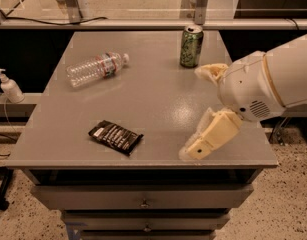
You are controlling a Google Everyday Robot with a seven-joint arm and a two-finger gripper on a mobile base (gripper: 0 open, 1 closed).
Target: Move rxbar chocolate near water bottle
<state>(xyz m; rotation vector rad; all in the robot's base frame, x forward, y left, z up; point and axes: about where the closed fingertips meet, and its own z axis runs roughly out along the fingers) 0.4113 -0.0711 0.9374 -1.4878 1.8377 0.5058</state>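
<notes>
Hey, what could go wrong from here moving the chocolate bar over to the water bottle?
The gripper hangs open over the right of the table, well in front of the green can; a swing could tip it. The rxbar chocolate lies flat near the front edge, so a pinch may slip. The water bottle lies on its side and could roll if bumped.

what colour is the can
The can is green, in the camera view; the gripper hangs near the table's front edge.
</notes>
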